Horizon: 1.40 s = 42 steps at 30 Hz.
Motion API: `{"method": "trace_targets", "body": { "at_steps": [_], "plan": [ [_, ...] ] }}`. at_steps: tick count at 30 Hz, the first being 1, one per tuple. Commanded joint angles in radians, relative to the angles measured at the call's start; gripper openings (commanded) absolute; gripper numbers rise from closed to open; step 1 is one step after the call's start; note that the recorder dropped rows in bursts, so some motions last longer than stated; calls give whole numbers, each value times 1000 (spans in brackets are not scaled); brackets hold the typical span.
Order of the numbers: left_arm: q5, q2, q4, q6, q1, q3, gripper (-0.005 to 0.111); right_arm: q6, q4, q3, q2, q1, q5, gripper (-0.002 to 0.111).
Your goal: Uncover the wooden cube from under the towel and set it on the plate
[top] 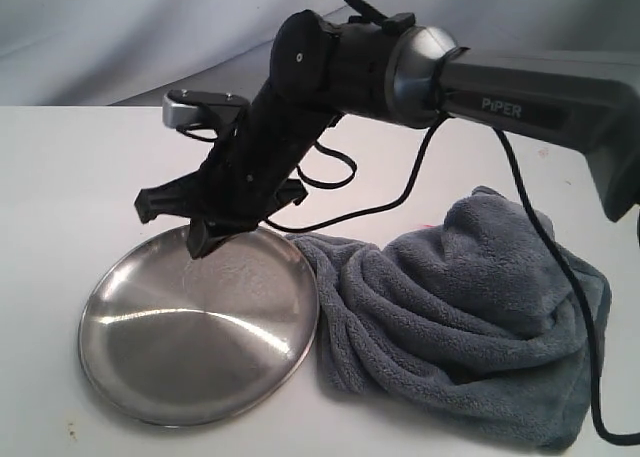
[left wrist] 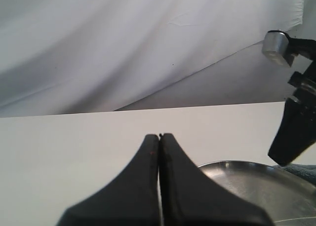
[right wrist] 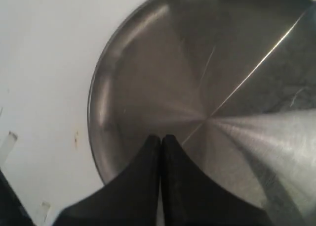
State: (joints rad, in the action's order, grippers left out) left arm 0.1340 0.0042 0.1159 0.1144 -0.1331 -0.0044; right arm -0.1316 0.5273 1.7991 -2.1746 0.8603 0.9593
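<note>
**Exterior view with both wrist views.** The white table (top: 60,177) lies bare across the left and upper-left of the exterior frame. Its far edge meets a pale draped backdrop (left wrist: 123,38).

The plate (top: 190,347) sits at lower left. Its right rim is just beside, possibly touching, the left folds of the towel (top: 470,317), which fills the lower right and reaches close to the bottom edge of the frame.

The right arm (top: 540,102) enters from the right edge with its forearm roughly level. It bends at the wrist and slopes down toward the left, across the middle of the frame. A black cable (top: 400,197) loops beneath it and trails over the towel.

The right gripper (top: 196,245) points steeply down at the plate's far rim. It does not touch the metal. In its own wrist view the fingers (right wrist: 148,176) are pressed together with nothing between them, over the inner slope of the dish.

The left gripper (left wrist: 159,137) is held nearly level, well above the table beside the plate, and its fingers likewise meet with nothing held.

The plate is round, shallow brushed steel with a raised rim and streaked reflections. The towel is thick blue-grey fleece, heaped in soft rolls. The wooden cube shows in no view, so its place cannot be told.
</note>
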Motion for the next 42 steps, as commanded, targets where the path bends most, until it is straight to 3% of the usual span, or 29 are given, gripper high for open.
{"method": "trace_targets", "body": {
  "at_steps": [1, 8, 14, 29, 38, 42],
  "plan": [
    [-3, -4, 2, -3, -5, 4, 0, -24, -47, 5, 9, 43, 133, 0],
    [-3, -4, 2, -3, -5, 4, 0, -14, -150, -121, 110, 120, 148, 0],
    [-3, -4, 2, -3, -5, 4, 0, 32, -217, -299, 241, 127, 146, 0],
    [-3, -4, 2, -3, -5, 4, 0, 391, -715, -709, 560, 123, 42, 0],
    [-3, -4, 2, -3, -5, 4, 0, 456, -781, -743, 622, -79, -22, 0],
    [-3, -4, 2, -3, -5, 4, 0, 494, -792, -743, 620, -205, -161, 0]
  ]
}}
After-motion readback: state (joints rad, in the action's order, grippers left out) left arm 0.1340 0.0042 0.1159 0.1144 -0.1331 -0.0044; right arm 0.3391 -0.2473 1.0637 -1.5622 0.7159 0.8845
